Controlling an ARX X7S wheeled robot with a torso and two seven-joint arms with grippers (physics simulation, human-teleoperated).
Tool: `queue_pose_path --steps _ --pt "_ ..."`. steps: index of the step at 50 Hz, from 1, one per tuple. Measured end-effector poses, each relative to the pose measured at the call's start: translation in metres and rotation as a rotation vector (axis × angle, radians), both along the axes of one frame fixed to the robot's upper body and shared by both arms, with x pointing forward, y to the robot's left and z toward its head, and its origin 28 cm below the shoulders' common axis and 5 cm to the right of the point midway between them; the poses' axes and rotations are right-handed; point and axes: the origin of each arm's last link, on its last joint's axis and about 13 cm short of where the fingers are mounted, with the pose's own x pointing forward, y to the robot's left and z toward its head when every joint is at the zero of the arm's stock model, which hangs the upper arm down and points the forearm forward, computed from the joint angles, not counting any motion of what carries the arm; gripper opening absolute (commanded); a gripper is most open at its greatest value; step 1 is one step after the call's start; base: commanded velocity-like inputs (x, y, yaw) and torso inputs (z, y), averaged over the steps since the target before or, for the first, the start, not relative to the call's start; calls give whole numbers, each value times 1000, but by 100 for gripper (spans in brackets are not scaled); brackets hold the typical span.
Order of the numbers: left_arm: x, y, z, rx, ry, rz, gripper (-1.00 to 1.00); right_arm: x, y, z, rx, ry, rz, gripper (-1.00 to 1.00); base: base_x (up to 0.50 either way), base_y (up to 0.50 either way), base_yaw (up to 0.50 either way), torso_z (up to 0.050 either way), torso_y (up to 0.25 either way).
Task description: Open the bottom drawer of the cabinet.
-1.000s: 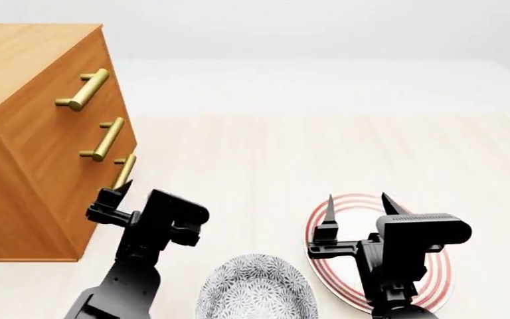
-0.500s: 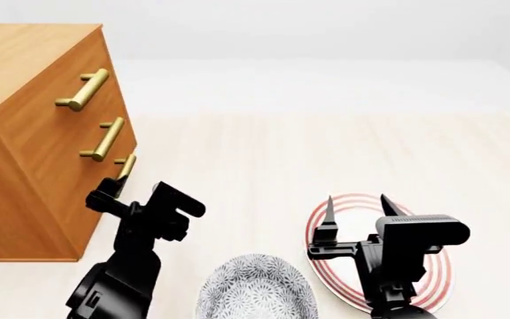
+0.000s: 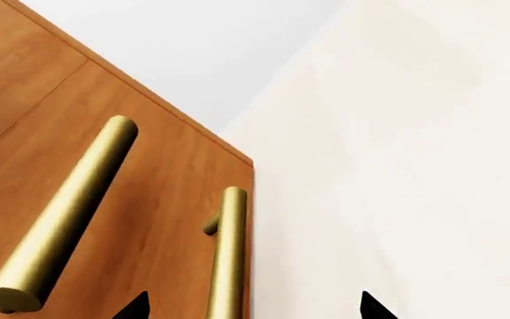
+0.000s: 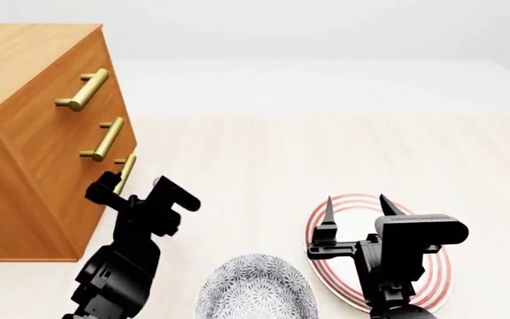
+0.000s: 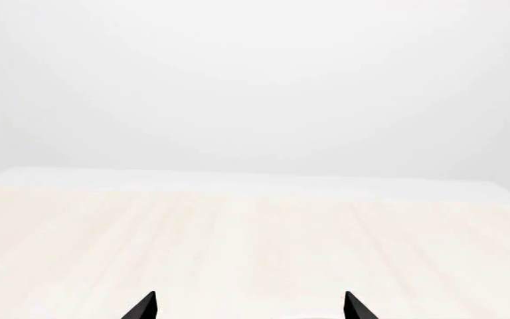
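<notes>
The cabinet (image 4: 34, 119) stands at the left, an orange-brown chest with three brass bar handles on its front. The bottom drawer's handle (image 4: 125, 170) is the lowest one. My left gripper (image 4: 116, 189) is open at that handle's near end. In the left wrist view the bottom handle (image 3: 226, 259) runs between the two fingertips (image 3: 135, 307), nearer one side, with nothing gripped. The middle drawer's handle (image 3: 64, 216) lies beside it. My right gripper (image 4: 354, 209) is open and empty above a plate; its wrist view shows only floor and wall.
A red-and-white striped plate (image 4: 432, 282) lies on the pale floor under my right gripper. A grey patterned bowl (image 4: 255, 289) sits at the bottom middle. The top handle (image 4: 84, 89) and middle handle (image 4: 106, 138) are above the bottom one.
My left gripper has moved up and toward the cabinet, closing in on the near end of the bottom handle. The right arm has barely moved.
</notes>
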Motion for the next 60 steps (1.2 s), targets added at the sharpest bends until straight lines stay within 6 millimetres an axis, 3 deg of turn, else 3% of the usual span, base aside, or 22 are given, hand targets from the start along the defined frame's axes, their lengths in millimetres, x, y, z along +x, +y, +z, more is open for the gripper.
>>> queue_pose_path --steps 29,52,53,60 --pt "23 17 -8 120 59 103 100 0 1 -1 2 0 0 100 0 0 0 0 0" --pt "25 26 -4 192 135 161 100 -1 0 0 4 -2 -1 100 0 0 0 0 0" --pt "25 26 -4 195 138 162 -100 -1 0 0 4 -3 -1 100 0 0 0 0 0" --pt "24 27 -6 175 156 163 -100 -1 0 0 4 -3 -1 100 0 0 0 0 0"
